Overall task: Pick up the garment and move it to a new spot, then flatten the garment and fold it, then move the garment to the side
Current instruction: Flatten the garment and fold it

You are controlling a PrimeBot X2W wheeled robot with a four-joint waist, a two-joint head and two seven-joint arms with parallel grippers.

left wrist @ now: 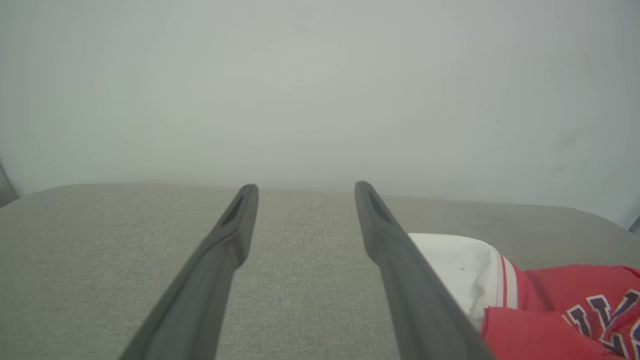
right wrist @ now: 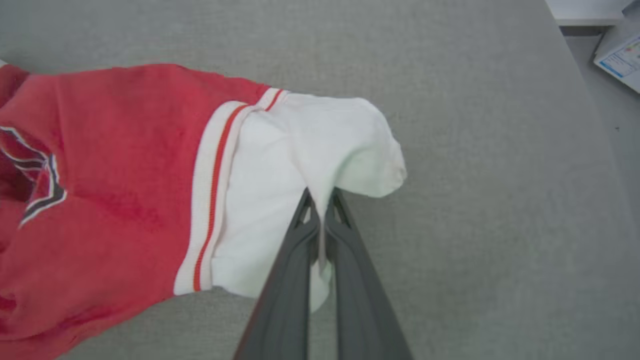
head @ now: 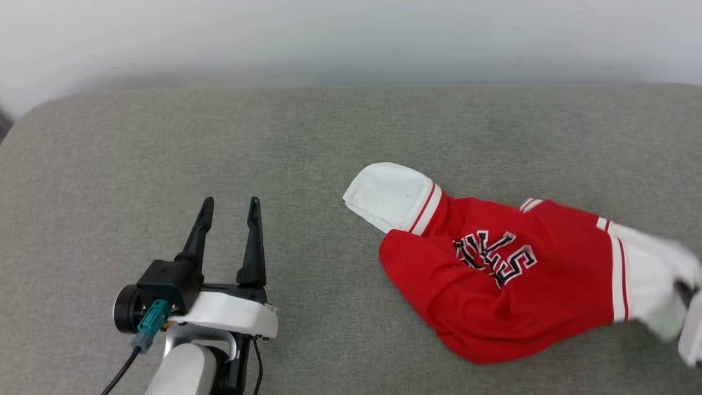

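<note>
Left tool [head: 230, 202] wide and empty, right tool [right wrist: 321, 200] pinching the garment [head: 493, 291].
At the near left, the left tool stands over the bare grey counter [head: 274, 137]. Right of the middle, the garment lies crumpled. It looks soft and light, so I think it will sag and drag when lifted. At the right edge, the right tool is closed on the white sleeve [right wrist: 280, 165]. The other sleeve seems a good second hold.

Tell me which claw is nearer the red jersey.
Right. The right claw is shut on the jersey by its right-hand white sleeve; the left claw stands open off to the jersey's left, apart from it.
</note>
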